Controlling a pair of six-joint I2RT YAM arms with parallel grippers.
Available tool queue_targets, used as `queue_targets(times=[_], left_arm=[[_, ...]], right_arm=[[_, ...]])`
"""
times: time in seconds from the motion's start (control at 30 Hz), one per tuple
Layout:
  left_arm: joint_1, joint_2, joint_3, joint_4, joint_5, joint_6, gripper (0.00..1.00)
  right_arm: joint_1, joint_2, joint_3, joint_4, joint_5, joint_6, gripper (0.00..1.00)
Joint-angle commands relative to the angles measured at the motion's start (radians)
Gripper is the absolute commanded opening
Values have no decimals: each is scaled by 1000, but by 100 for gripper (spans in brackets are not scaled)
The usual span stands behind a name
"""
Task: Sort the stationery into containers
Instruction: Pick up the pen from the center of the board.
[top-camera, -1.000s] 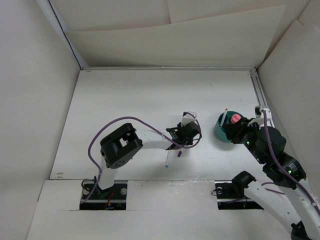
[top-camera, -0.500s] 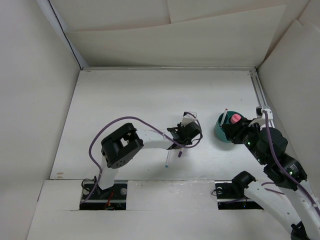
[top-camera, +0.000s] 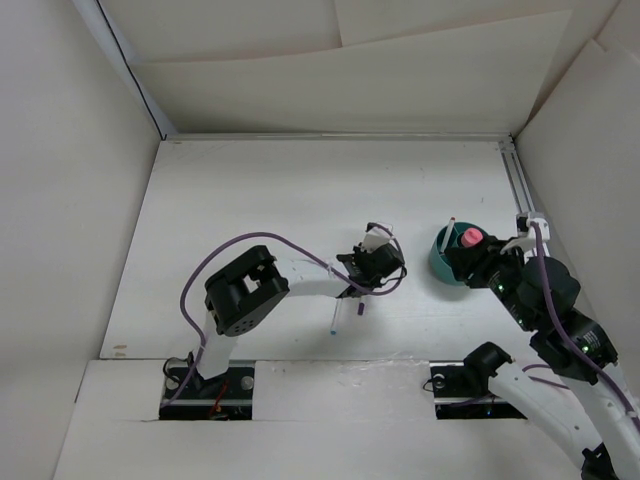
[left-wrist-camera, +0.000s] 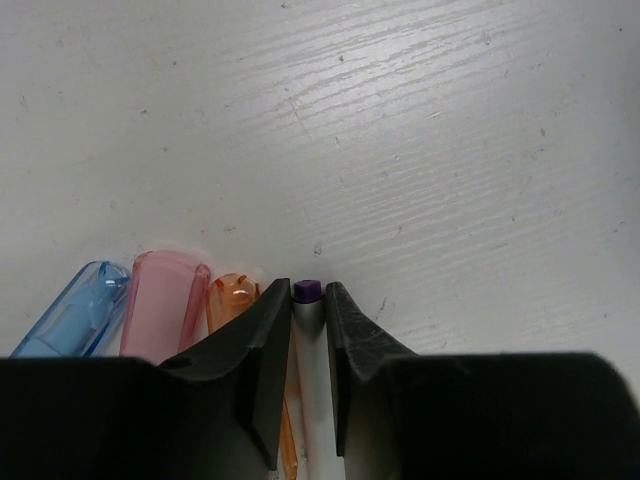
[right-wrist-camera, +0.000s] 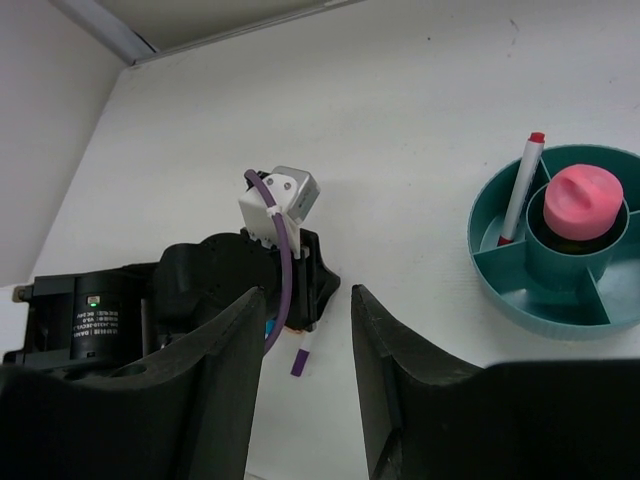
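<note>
Left gripper (left-wrist-camera: 307, 300) clamped on purple-tipped pen (left-wrist-camera: 308, 352), low at the table (left-wrist-camera: 420, 150).
Blue, pink and orange markers (left-wrist-camera: 160, 310) lie just beside it. My right gripper (right-wrist-camera: 305, 320) gapes empty near the cup (right-wrist-camera: 500, 288), which holds glue stick (right-wrist-camera: 583, 197) and red-tipped pen (right-wrist-camera: 520, 190).

top view high over table (top-camera: 250, 200); left wrist hugs surface; right wrist farther back, shares cup (right-wrist-camera: 510, 292) with top.
</note>
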Motion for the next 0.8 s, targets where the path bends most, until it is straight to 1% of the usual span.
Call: queue_targets(times=[0.0,0.03,0.1,0.17,0.23,0.37,0.43,0.47,0.6,0.77], left_arm=[[-1,29,9,-72,13,9,17],[-1,29,20,-72,13,9,12],[-1,29,20,-72,13,-1,10],[-1,38,20,-72,13,-1,10],[-11,47,29,-84,3,-1,13],[-29,57,40,-107,-34,-11,13],[-29,57,40,-107,-45,-21,6],[-29,46,40,-96,-45,-31,0],[-29,-23,-10,-60,-24,-40,0],[-29,-130,-10,-29,-3,-59,0]], right_arm=[[0,-10,44,35,3,-6,45],[0,-10,53,35,3,-6,45],[0,-10,53,35,3,-6,45],[0,-10,53,35,3,-6,45],[0,-10,62,35,3,-6,45],[0,-10,62,35,3,-15,45],[0,-10,62,44,3,-15,45],[0,-10,62,44,3,-15,45],[0,-1,71,44,3,-15,45],[0,-1,71,44,3,-15,45]])
